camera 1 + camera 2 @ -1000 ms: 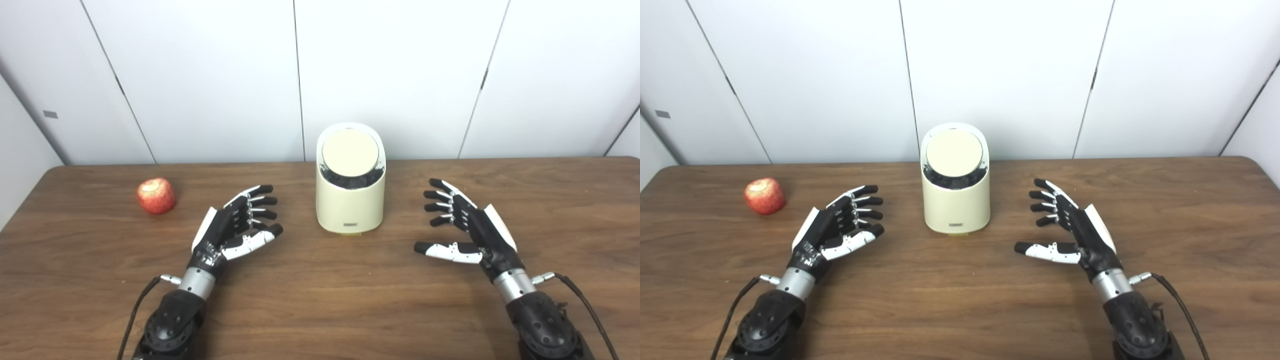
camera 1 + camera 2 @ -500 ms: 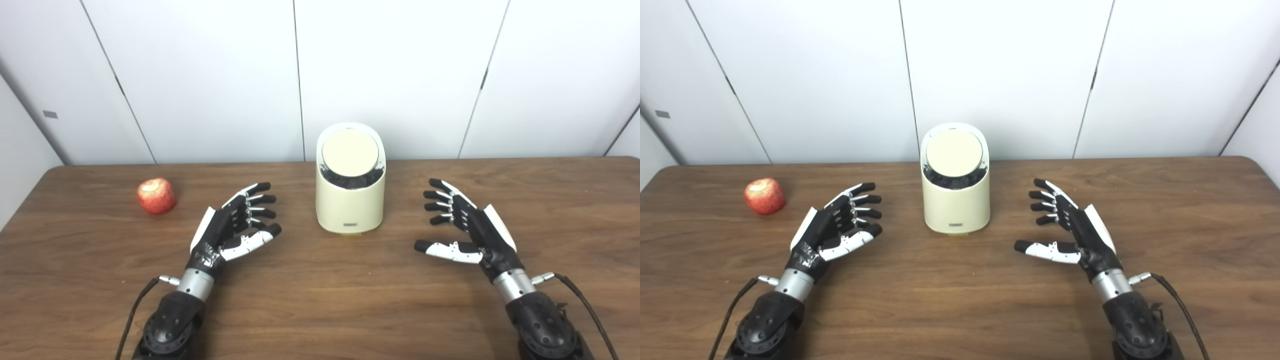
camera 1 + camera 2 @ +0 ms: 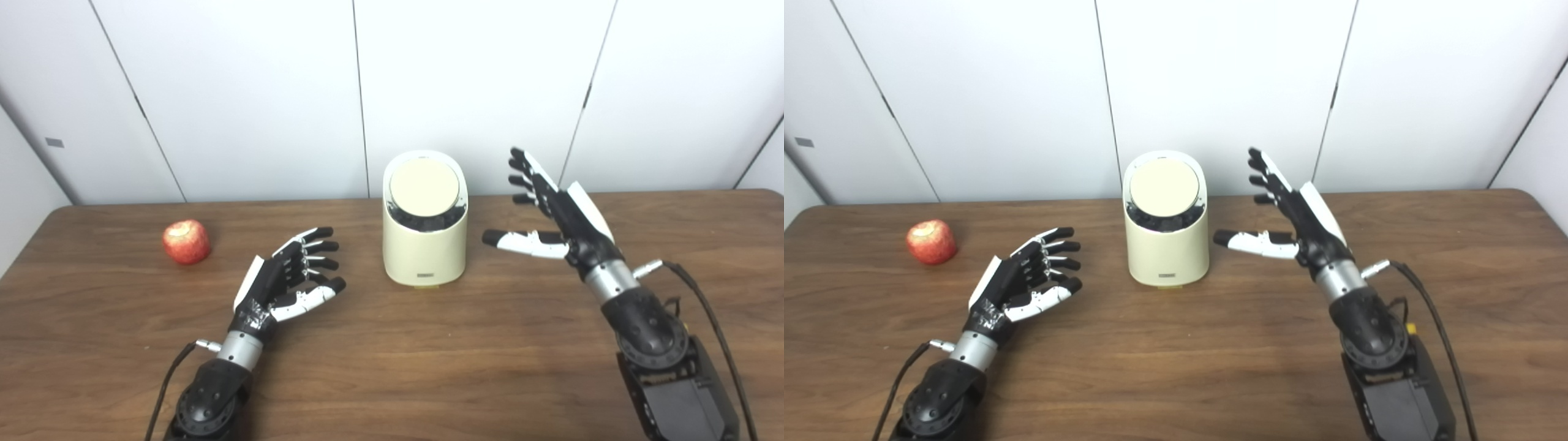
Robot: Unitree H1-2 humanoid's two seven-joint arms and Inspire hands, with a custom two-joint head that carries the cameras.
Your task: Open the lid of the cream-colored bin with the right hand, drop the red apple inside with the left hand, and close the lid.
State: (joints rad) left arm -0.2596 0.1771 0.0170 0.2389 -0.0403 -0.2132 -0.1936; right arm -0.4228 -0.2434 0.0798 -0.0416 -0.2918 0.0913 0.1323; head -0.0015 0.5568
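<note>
The cream-colored bin point(image 3: 423, 245) stands at the middle of the table near its far edge, its round lid point(image 3: 424, 187) closed and tilted toward me. The red apple point(image 3: 186, 241) lies on the table far to the left, apart from both hands. My left hand point(image 3: 288, 278) is open and empty, low over the table between apple and bin. My right hand point(image 3: 554, 214) is open and empty, raised in the air just right of the bin at about lid height, its thumb pointing at the bin without touching it.
The brown wooden table point(image 3: 392, 361) runs across the whole view. A white panelled wall point(image 3: 245, 92) stands right behind its far edge. Cables point(image 3: 704, 306) trail from both wrists.
My right hand has risen from low over the table and moved forward and left toward the bin's top. The left hand has stayed put. The camera view has shifted slightly.
</note>
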